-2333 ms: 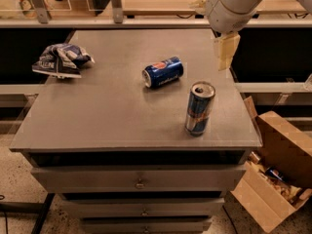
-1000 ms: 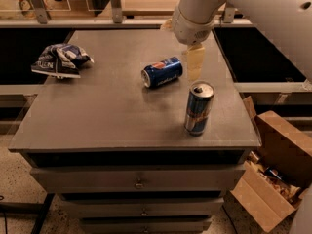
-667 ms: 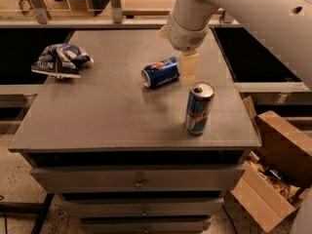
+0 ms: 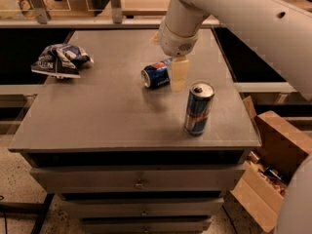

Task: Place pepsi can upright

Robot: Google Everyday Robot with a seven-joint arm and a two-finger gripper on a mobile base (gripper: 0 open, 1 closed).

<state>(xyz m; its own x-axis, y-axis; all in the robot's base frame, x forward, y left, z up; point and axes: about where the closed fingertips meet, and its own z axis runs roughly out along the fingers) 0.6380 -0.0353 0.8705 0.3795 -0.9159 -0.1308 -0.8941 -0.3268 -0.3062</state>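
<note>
The pepsi can (image 4: 155,74) lies on its side near the middle of the grey table top (image 4: 97,111), its silver end facing front left. My gripper (image 4: 178,74) hangs down from the white arm, right at the can's right end, and covers part of it. Both pale fingers show.
A taller blue-and-silver can (image 4: 198,108) stands upright at the front right, close to the gripper. A wrinkled blue-white snack bag (image 4: 61,60) lies at the back left. An open cardboard box (image 4: 265,172) sits on the floor to the right. Drawers are below the table top.
The arm has swung from the table's back right edge leftward and down, until the gripper reached the right end of the lying can. The cans and the bag have not moved.
</note>
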